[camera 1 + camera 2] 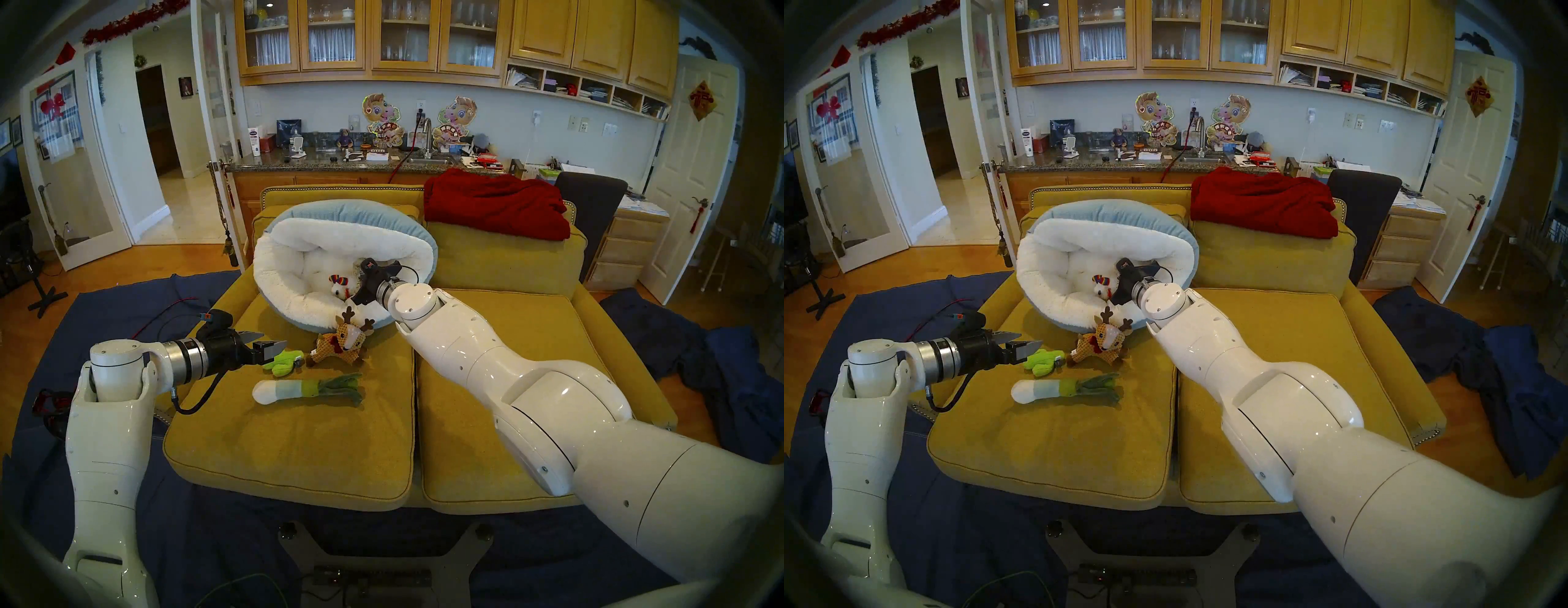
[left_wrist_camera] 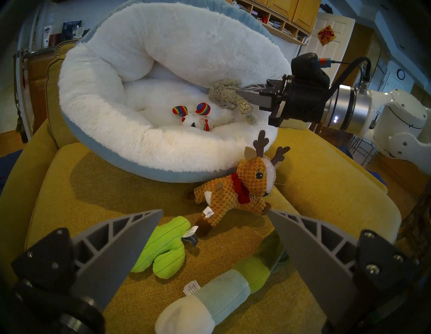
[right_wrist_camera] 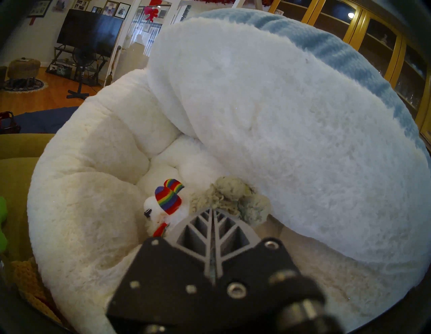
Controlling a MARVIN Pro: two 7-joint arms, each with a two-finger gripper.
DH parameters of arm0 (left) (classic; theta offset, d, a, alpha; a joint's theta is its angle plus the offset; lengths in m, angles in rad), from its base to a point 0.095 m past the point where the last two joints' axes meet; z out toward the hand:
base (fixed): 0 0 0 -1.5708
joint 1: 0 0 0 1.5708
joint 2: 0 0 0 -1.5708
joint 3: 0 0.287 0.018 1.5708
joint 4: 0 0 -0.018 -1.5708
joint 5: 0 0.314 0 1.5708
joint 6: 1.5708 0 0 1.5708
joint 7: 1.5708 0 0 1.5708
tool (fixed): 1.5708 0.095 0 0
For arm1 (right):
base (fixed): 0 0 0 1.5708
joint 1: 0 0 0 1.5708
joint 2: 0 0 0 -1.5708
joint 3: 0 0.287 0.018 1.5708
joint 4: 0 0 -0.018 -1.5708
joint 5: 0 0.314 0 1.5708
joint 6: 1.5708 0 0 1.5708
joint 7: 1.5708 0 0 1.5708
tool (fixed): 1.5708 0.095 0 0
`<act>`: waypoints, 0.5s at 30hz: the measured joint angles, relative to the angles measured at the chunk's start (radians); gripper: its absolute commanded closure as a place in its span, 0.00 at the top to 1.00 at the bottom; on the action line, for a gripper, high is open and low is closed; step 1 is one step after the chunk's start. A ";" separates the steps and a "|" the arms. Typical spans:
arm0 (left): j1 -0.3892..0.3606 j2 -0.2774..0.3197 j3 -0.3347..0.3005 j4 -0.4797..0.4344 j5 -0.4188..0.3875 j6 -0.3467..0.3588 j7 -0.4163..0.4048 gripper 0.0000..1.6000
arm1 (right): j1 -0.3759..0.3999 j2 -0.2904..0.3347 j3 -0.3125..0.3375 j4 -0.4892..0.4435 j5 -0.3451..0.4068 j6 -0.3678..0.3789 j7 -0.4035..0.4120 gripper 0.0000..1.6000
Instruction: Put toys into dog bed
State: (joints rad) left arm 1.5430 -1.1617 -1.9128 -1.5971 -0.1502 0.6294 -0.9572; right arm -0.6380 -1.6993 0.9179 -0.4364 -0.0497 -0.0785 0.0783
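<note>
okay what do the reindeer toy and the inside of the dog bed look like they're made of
The reindeer looks like knobbly, waffle-textured plush in tan, with a red scarf and smoother brown felt-like antlers. The dog bed is lined in what looks like long, fluffy white faux fur; its outside is a shorter light-blue fleece.

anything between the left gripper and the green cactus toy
Nothing visible. The open left gripper hovers right by the cactus on the sofa cushion; the reindeer and leek lie beside it, not across the approach.
</note>
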 measured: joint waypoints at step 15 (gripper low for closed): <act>0.000 0.000 0.000 0.000 0.000 0.000 0.000 1.00 | 0.045 -0.032 0.002 0.102 -0.023 -0.057 -0.051 1.00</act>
State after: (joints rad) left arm 1.5430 -1.1617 -1.9128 -1.5971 -0.1502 0.6294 -0.9573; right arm -0.5934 -1.7313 0.9194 -0.3344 -0.0727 -0.1354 0.0270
